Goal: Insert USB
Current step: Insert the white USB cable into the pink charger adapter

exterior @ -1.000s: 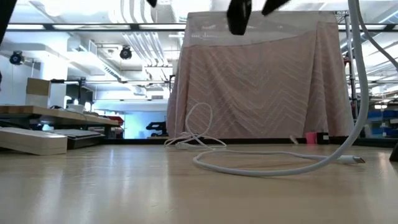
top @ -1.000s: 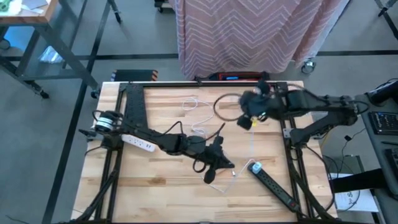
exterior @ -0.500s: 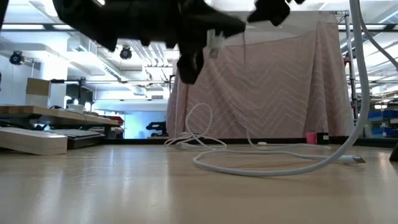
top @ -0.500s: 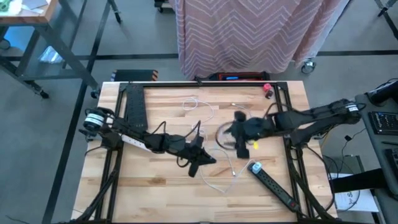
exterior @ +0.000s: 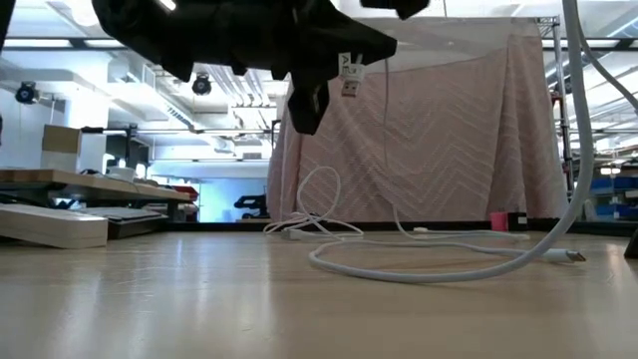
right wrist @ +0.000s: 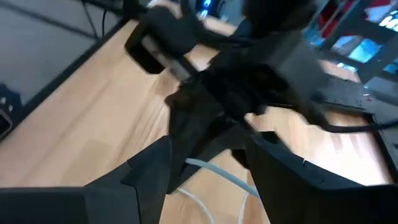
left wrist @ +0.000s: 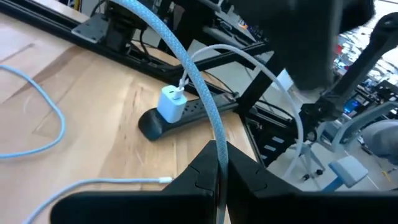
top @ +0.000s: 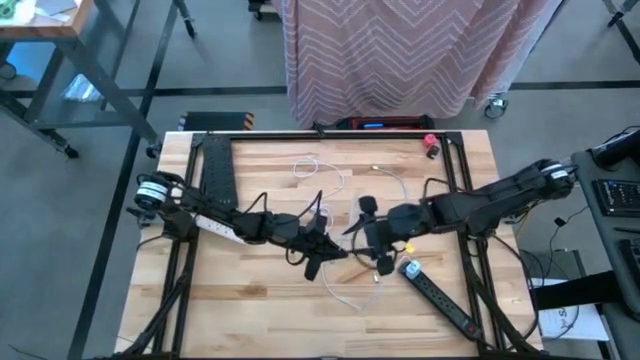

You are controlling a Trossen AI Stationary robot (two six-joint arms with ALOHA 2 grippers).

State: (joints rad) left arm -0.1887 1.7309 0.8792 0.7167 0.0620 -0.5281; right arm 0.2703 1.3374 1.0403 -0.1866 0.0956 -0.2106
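Wooden table [top: 250, 300] seen from above, with both arms meeting near its middle. Landmark: the black power strip [top: 440, 298], lying diagonally toward the table's right front corner, with a white charger block [top: 410, 269] plugged into its inner end.

Left gripper [top: 322, 250]: well to the left of the power strip, raised above the table. Its fingers are pinched tight on the white USB cable [left wrist: 199, 87]; in the low view the cable's plug [exterior: 349, 76] hangs just beside the dark fingers, and the cord drops from there to the tabletop. In the left wrist view the cable rises from between the closed fingers and arcs away above the charger block.

Right gripper [top: 375, 243]: between the left gripper and the power strip, just beside the charger block. Its fingers [right wrist: 149, 165] stand apart with a stretch of the white cable between them; the right wrist view shows the left arm's gripper close ahead of them.

Loose loops of a further white cable [top: 318, 175] lie on the table behind the grippers, well apart from the power strip
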